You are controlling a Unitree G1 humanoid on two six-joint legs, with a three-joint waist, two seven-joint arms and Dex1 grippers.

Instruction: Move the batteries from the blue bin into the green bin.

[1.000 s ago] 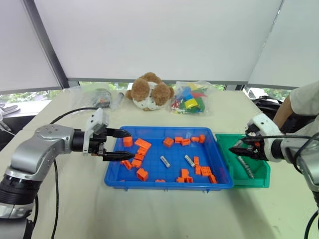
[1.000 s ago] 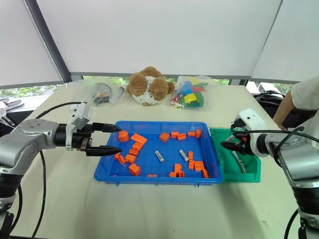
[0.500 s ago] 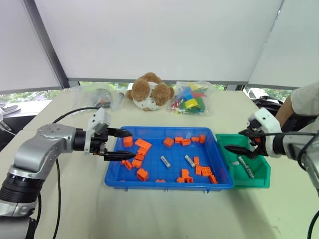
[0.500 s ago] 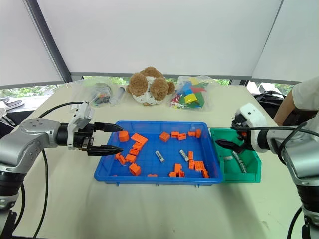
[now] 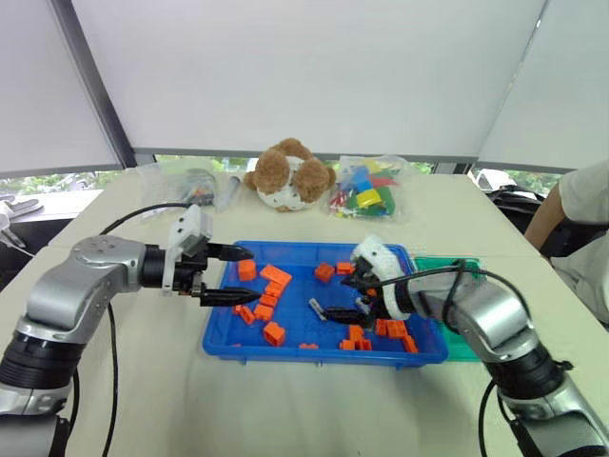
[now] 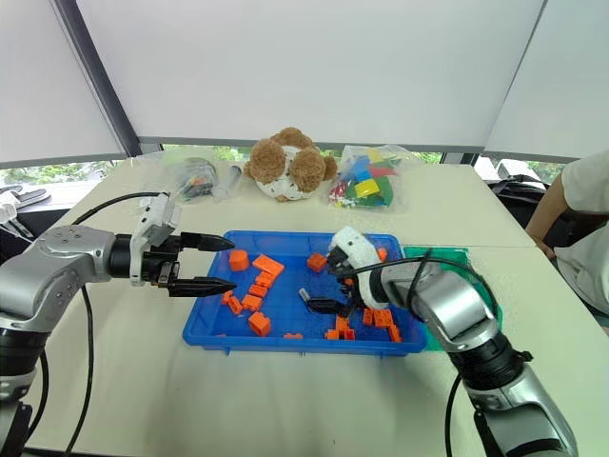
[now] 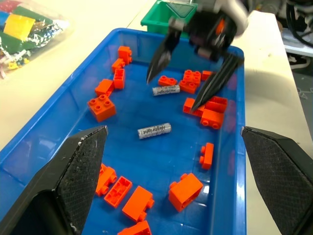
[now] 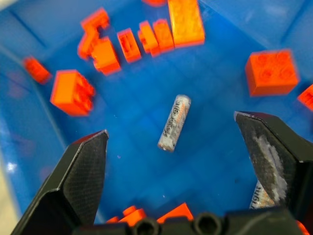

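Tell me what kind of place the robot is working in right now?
Probably a lab or office test setup, not a home: a plain table by windows with white blinds, with a bagged block set and a plush toy as props.

The tray (image 5: pixel 221 335) is bright blue; the blocks (image 5: pixel 272 333) scattered in it are orange with studded tops; the two batteries (image 7: pixel 154 130) among them are silver-grey with dark lettering; the bin (image 5: pixel 464 345) just beside the tray is green; beyond the tray, the plush toy (image 5: pixel 287 175) is brown with a white face, and the clear bag (image 5: pixel 365 188) beside it holds yellow, green, blue and red bricks; the table (image 5: pixel 285 409) is pale beige; both grippers' fingers (image 7: pixel 81 161) are black.
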